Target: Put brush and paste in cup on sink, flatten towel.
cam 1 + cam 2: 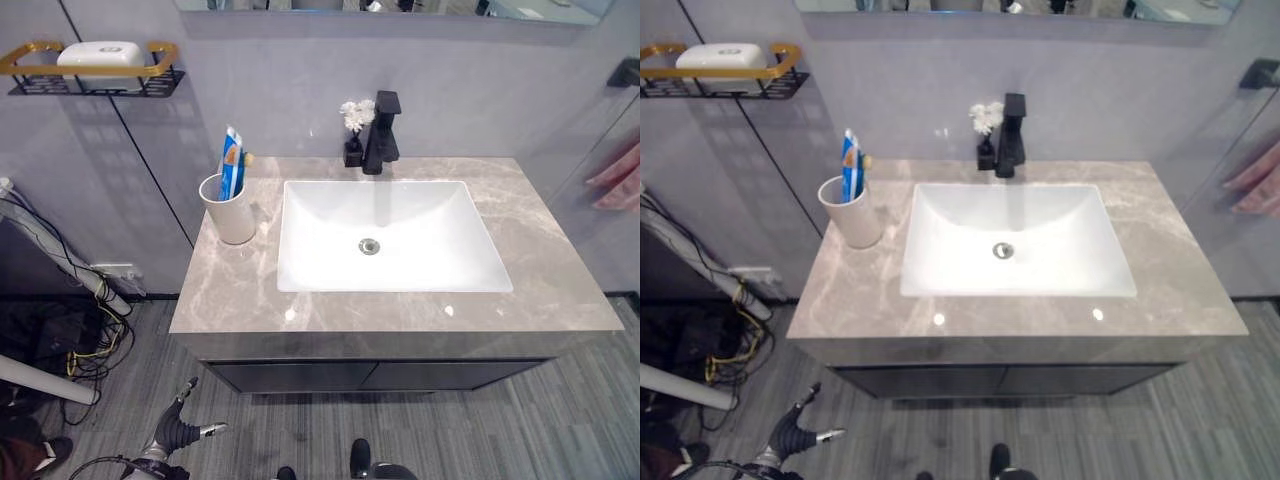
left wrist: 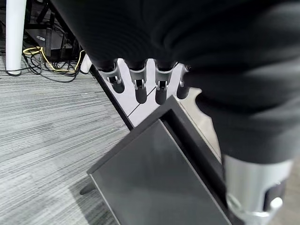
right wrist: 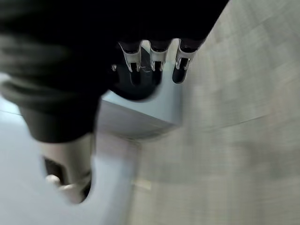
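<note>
On counter: cup [image 1: 229, 212] holds brush, paste | left hand [image 1: 178, 428] below, far off, fingers relaxed, empty

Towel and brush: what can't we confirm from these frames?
- Towel: cut off by the right edge in the eye views; flat or not is unknown.
- Cup: a blue tube stands in it; any brush beside it is too small to make out.
- Right hand: blurred in its wrist view.
- Left hand: fingers straight, holding nothing.
</note>
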Motion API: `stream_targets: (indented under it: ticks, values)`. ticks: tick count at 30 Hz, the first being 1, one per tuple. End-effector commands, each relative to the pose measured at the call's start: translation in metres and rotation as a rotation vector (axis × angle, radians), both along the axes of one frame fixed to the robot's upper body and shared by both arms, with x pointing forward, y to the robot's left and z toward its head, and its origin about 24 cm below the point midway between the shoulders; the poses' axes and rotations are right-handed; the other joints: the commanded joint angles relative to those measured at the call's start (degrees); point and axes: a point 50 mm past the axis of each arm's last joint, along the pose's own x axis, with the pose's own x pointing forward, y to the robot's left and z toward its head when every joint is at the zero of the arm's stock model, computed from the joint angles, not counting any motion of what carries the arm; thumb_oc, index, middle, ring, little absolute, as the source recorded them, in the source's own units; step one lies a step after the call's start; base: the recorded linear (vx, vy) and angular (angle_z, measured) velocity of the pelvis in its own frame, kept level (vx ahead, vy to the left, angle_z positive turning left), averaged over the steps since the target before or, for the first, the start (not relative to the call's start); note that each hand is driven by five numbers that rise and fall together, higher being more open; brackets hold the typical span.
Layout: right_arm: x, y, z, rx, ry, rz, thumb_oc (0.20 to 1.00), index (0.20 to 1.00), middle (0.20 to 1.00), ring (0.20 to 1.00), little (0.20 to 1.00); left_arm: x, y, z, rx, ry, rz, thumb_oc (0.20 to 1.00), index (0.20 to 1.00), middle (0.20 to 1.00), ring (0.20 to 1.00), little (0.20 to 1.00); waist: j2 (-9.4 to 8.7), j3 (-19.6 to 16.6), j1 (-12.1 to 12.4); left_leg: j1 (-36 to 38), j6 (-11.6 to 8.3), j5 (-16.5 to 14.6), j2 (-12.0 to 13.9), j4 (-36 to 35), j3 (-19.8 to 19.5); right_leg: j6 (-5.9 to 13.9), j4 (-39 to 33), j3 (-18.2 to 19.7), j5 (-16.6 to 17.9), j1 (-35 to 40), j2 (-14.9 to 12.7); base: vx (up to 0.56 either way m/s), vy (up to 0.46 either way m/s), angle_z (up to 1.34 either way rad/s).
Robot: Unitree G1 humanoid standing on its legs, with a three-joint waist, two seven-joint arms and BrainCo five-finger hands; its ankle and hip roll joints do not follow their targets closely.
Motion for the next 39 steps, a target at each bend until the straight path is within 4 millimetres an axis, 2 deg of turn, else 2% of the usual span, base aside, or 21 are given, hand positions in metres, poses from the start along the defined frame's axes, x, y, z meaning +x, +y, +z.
stream_targets:
  ticks: [1, 3, 4, 5, 6, 8, 10, 11, 13, 15, 17, 18, 20, 21, 22, 24, 26, 27, 28, 32, 39]
  values:
    - [0.019, 0.029, -0.020, 0.247, 0.149, 0.517, 1.000, 1.000, 1.000, 1.000, 1.000, 0.024, -0.005, 0.027, -0.052, -0.158, -0.054, 1.000, 1.000, 1.000, 1.000, 1.000, -1.87, 0.27, 1.73, -1.91, 1.66, -0.62, -4.42, 1.18, -3.24, 1.95, 0.26, 1.42, 0.26, -0.06, 1.44, 0.07, -0.083, 0.01]
    - [0.038, 0.040, -0.023, 0.249, 0.220, 0.812, 1.000, 1.000, 1.000, 1.000, 1.000, 0.027, -0.008, 0.031, -0.067, -0.182, -0.060, 1.000, 1.000, 1.000, 1.000, 1.000, -1.54, 0.27, 2.03, -1.99, 1.25, -0.51, -4.23, 1.27, -3.49, 1.66, -0.62, 1.29, 0.35, 0.46, 1.46, 0.04, -0.046, 0.01]
    - [0.039, 0.040, -0.023, 0.250, 0.220, 0.812, 1.000, 1.000, 1.000, 1.000, 1.000, 0.027, -0.007, 0.031, -0.066, -0.182, -0.060, 1.000, 1.000, 1.000, 1.000, 1.000, -1.58, 0.21, 1.97, -2.06, 1.25, -0.47, -4.25, 1.26, -3.51, 1.66, -0.65, 1.26, 0.39, 0.42, 1.44, 0.12, -0.119, 0.05]
    - [0.079, 0.070, -0.028, 0.242, 0.311, 1.382, 1.000, 1.000, 1.000, 1.000, 1.000, 0.031, -0.007, 0.039, -0.118, -0.221, -0.056, 1.000, 1.000, 1.000, 1.000, 1.000, -1.27, 0.59, 3.12, -2.51, 0.38, -0.63, -3.86, 2.43, -4.18, 1.18, -1.41, 1.04, 0.11, 1.18, 1.35, 0.08, -0.099, 0.08]
    - [0.079, 0.070, -0.028, 0.242, 0.311, 1.384, 1.000, 1.000, 1.000, 1.000, 1.000, 0.031, -0.006, 0.039, -0.118, -0.221, -0.055, 1.000, 1.000, 1.000, 1.000, 1.000, -1.40, 0.49, 2.96, -2.78, 0.38, -0.39, -3.94, 2.47, -4.20, 1.15, -1.47, 0.99, 0.31, 0.98, 1.26, 0.11, -0.133, 0.19]
    - [0.091, 0.082, -0.029, 0.232, 0.358, 1.560, 1.000, 1.000, 1.000, 1.000, 1.000, 0.031, -0.004, 0.042, -0.151, -0.224, -0.043, 1.000, 1.000, 1.000, 1.000, 1.000, -1.33, 0.63, 4.20, -3.73, -0.04, -0.43, -3.97, 3.65, -5.44, 0.91, -2.09, 0.23, 0.23, 1.35, 0.90, 0.06, -0.100, 0.26]
    - [0.094, 0.083, -0.028, 0.227, 0.334, 1.518, 1.000, 1.000, 1.000, 1.000, 1.000, 0.030, -0.004, 0.043, -0.145, -0.227, -0.052, 1.000, 1.000, 1.000, 1.000, 1.000, -1.11, 0.52, 4.68, -4.12, -0.19, -0.53, -3.97, 4.33, -5.98, 0.79, -2.29, -0.12, 0.17, 1.53, 0.78, 0.08, -0.083, 0.33]
    - [0.102, 0.082, -0.026, 0.211, 0.249, 1.390, 1.000, 1.000, 1.000, 1.000, 1.000, 0.030, -0.003, 0.047, -0.159, -0.243, -0.029, 1.000, 1.000, 1.000, 1.000, 1.000, -0.75, 0.73, 5.34, -4.82, -0.53, -1.08, -4.06, 6.75, -6.67, 0.59, -2.68, -0.55, -0.15, 2.32, 0.60, 0.09, -0.066, 0.43]
    - [0.110, 0.084, -0.025, 0.217, 0.182, 1.328, 1.000, 1.000, 1.000, 1.000, 1.000, 0.035, -0.003, 0.054, -0.166, -0.278, -0.032, 1.000, 1.000, 1.000, 1.000, 1.000, -0.32, 1.65, 6.38, -6.78, -1.24, -0.75, -4.34, 11.29, -7.40, 0.18, -2.44, -1.00, -0.90, 2.97, 0.52, 0.07, -0.083, 0.27]
    - [0.117, 0.086, -0.024, 0.212, 0.175, 1.349, 1.000, 1.000, 1.000, 1.000, 1.000, 0.039, -0.003, 0.063, -0.180, -0.314, -0.041, 1.000, 1.000, 1.000, 1.000, 1.000, -0.18, 2.36, 6.98, -8.91, -1.78, -0.13, -4.63, 15.30, -7.91, -0.13, -2.13, -1.23, -1.14, 3.07, 0.30, 0.00, -0.049, 0.27]
    - [0.123, 0.084, -0.021, 0.173, 0.256, 1.498, 1.000, 1.000, 1.000, 1.000, 1.000, 0.048, -0.006, 0.088, -0.198, -0.396, -0.134, 1.000, 1.000, 1.000, 1.000, 1.000, 0.36, 4.26, 9.15, -13.87, -3.83, 3.60, -4.54, 21.86, -9.57, -0.68, -2.15, -2.51, -1.77, 4.20, -0.45, 0.01, -0.009, 0.39]
    - [0.110, 0.076, -0.023, 0.184, 0.334, 1.511, 1.000, 1.000, 1.000, 1.000, 1.000, 0.051, -0.004, 0.106, -0.204, -0.438, -0.186, 1.000, 1.000, 1.000, 1.000, 1.000, 0.47, 4.48, 9.84, -16.28, -3.84, 4.05, -1.90, 18.88, -8.87, -0.16, -2.94, -4.56, -2.27, 5.29, -1.61, 0.04, 0.029, 0.27]
    - [0.110, 0.076, -0.023, 0.186, 0.334, 1.512, 1.000, 1.000, 1.000, 1.000, 1.000, 0.051, -0.004, 0.106, -0.204, -0.436, -0.186, 1.000, 1.000, 1.000, 1.000, 1.000, 0.33, 4.39, 9.72, -16.18, -3.82, 4.13, -2.02, 18.64, -8.97, -0.11, -3.03, -4.69, -2.30, 5.38, -1.69, 0.05, 0.046, 0.34]
    - [0.101, 0.072, -0.024, 0.215, 0.374, 1.497, 1.000, 1.000, 1.000, 1.000, 1.000, 0.049, 0.002, 0.120, -0.221, -0.480, -0.175, 1.000, 1.000, 1.000, 1.000, 1.000, 0.47, 4.07, 10.38, -16.23, -3.57, 3.59, -1.53, 14.41, -10.15, 0.47, -3.57, -5.09, -2.48, 6.03, -2.31, 0.11, 0.102, 0.41]
    - [0.092, 0.069, -0.026, 0.232, 0.410, 1.488, 1.000, 1.000, 1.000, 1.000, 1.000, 0.051, 0.003, 0.129, -0.216, -0.518, -0.177, 1.000, 1.000, 1.000, 1.000, 1.000, 0.94, 4.09, 10.74, -17.19, -4.05, 5.61, -0.95, 12.04, -11.52, 0.62, -3.30, -5.12, -2.83, 6.17, -2.42, 0.15, 0.139, 0.29]
    - [0.089, 0.069, -0.027, 0.258, 0.402, 1.462, 1.000, 1.000, 1.000, 1.000, 1.000, 0.052, 0.003, 0.143, -0.234, -0.570, -0.194, 1.000, 1.000, 1.000, 1.000, 1.000, 1.10, 3.95, 11.06, -17.62, -4.71, 5.81, -1.61, 12.56, -13.38, 0.47, -2.85, -4.86, -3.40, 6.33, -3.21, 0.11, 0.116, 0.15]
    - [0.086, 0.073, -0.029, 0.281, 0.439, 1.537, 1.000, 1.000, 1.000, 1.000, 1.000, 0.052, 0.001, 0.156, -0.269, -0.611, -0.234, 1.000, 1.000, 1.000, 1.000, 1.000, 1.63, 2.47, 11.18, -14.81, -4.05, 5.35, -1.60, 8.09, -13.73, 0.67, -3.09, -4.94, -3.62, 6.63, -2.97, 0.15, 0.133, 0.06]
    - [0.085, 0.074, -0.030, 0.280, 0.469, 1.596, 1.000, 1.000, 1.000, 1.000, 1.000, 0.054, 0.000, 0.162, -0.276, -0.634, -0.253, 0.890, 0.890, 0.890, 0.890, 0.890, 1.76, 1.75, 11.16, -13.31, -3.76, 5.47, -1.94, 6.34, -13.82, 0.82, -3.34, -4.90, -3.42, 6.86, -3.17, 0.17, 0.149, -0.11]
    - [0.085, 0.074, -0.030, 0.275, 0.498, 1.632, 1.000, 1.000, 1.000, 1.000, 1.000, 0.057, -0.001, 0.169, -0.283, -0.666, -0.260, 0.200, 0.200, 0.200, 0.200, 0.200, 1.71, 0.83, 10.98, -11.40, -3.40, 5.63, -2.24, 4.26, -13.90, 0.97, -3.66, -4.97, -3.27, 7.30, -3.39, 0.16, 0.134, -0.12]
    - [0.087, 0.078, -0.030, 0.272, 0.495, 1.654, 1.000, 1.000, 1.000, 1.000, 1.000, 0.062, -0.004, 0.177, -0.336, -0.706, -0.260, 0.200, 0.200, 0.200, 0.200, 0.200, 1.09, -1.07, 10.34, -7.70, -2.56, 5.29, -2.55, 1.40, -12.52, 1.44, -3.64, -4.33, -3.01, 8.20, -3.93, 0.14, 0.095, -0.14]
    - [0.099, 0.106, -0.035, 0.278, 0.463, 1.791, 1.000, 1.000, 1.000, 1.000, 1.000, 0.076, -0.025, 0.182, -0.455, -0.749, -0.298, 0.200, 0.200, 0.200, 0.200, 0.200, -0.28, -2.56, 8.47, -3.99, -2.04, 4.64, -2.30, -1.19, -10.42, 2.09, -4.33, -2.84, -2.67, 9.52, -4.00, 0.07, 0.022, -0.12]
